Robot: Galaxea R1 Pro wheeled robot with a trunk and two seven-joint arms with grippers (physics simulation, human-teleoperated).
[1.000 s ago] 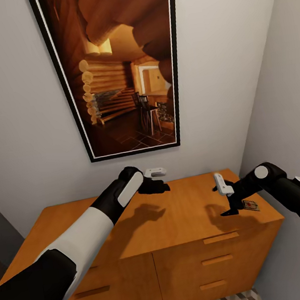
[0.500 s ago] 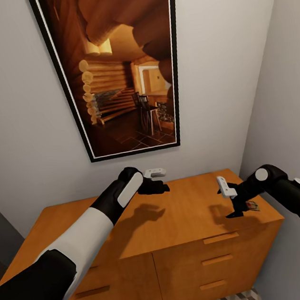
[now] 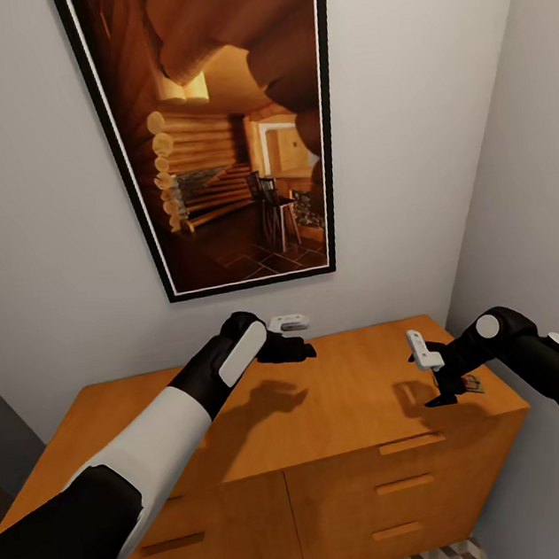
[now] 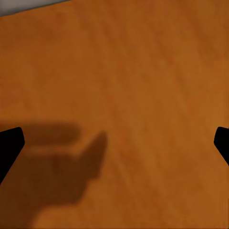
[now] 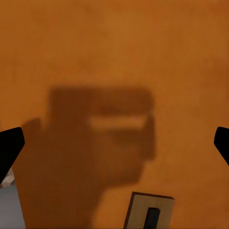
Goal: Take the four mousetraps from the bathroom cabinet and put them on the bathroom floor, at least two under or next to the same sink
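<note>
Now the right gripper (image 3: pixel 441 378) hovered wide open, empty, beside the mousetrap (image 3: pixel 471 384) on the cabinet (image 3: pixel 350 394), seemingly lining up; left gripper (image 3: pixel 291 347) open, idle.

Even light (soft arm shadows), slight blur

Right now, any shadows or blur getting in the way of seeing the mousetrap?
Head view: sharp; both arms cast soft shadows on the cabinet, and the right tool partly covers the mousetrap. Right wrist view: a blocky shadow lies beside the mousetrap, which is cut by the frame edge and slightly soft. Left wrist view: shadow on bare wood.
</note>
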